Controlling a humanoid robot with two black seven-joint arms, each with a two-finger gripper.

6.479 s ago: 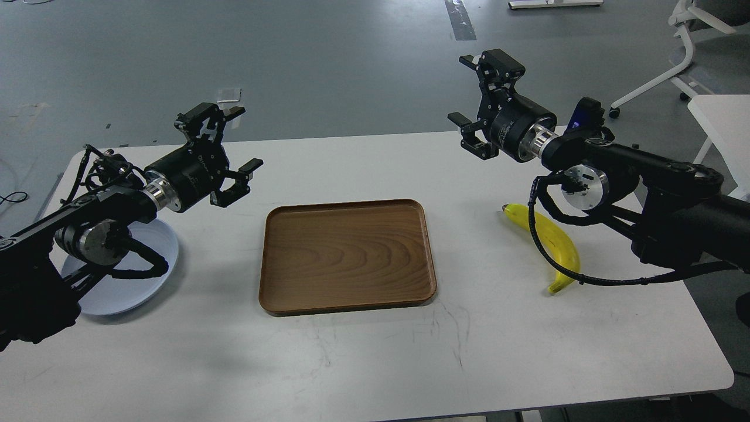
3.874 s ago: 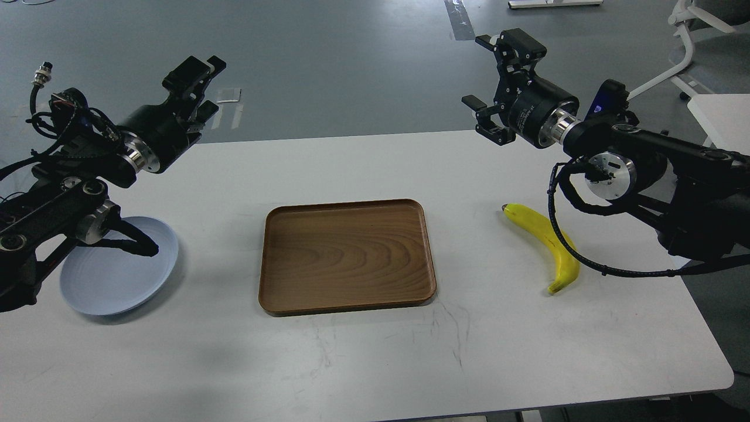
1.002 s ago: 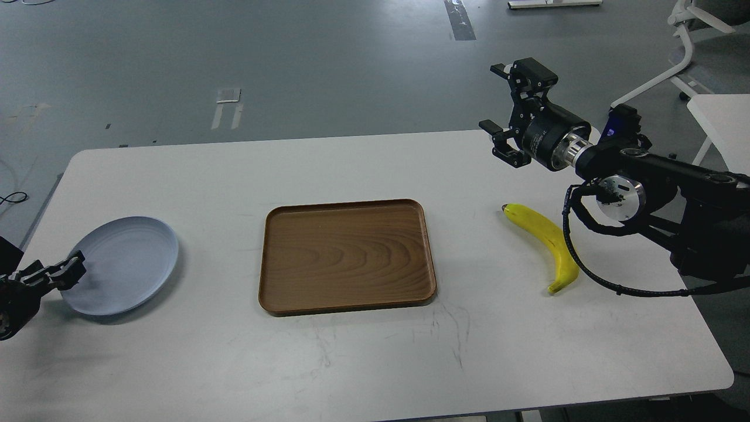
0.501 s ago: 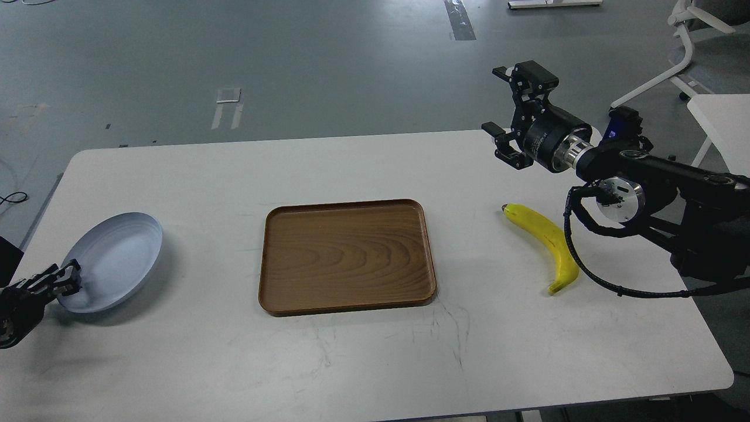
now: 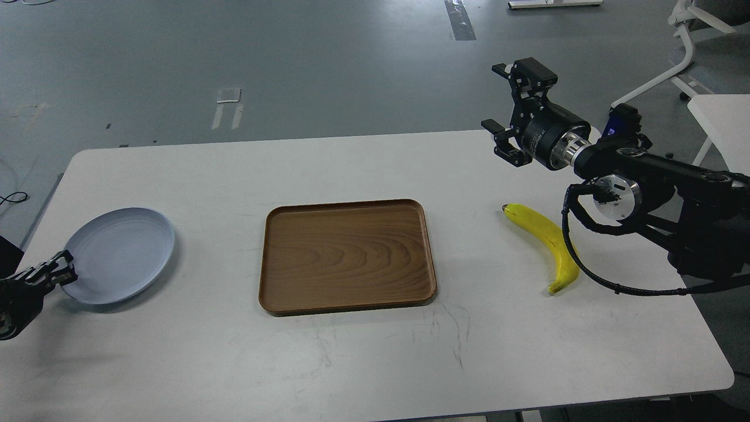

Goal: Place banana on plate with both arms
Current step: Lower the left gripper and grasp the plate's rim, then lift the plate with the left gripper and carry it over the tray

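Note:
The yellow banana [image 5: 545,240] lies on the white table at the right, with its dark tip toward the far side. The pale blue-grey plate [image 5: 120,255] is at the left, and a shadow lies under its near side. My left gripper [image 5: 58,271] comes in low at the left edge and is shut on the plate's near-left rim. My right gripper [image 5: 492,97] is open and empty. It hangs in the air above the table's far right edge, beyond the banana and apart from it.
A brown wooden tray [image 5: 348,255] lies in the middle of the table [image 5: 351,357], between plate and banana. My right arm's black cable [image 5: 571,258] loops over the banana's right side. A white chair [image 5: 685,53] and a second table [image 5: 720,120] stand at the far right.

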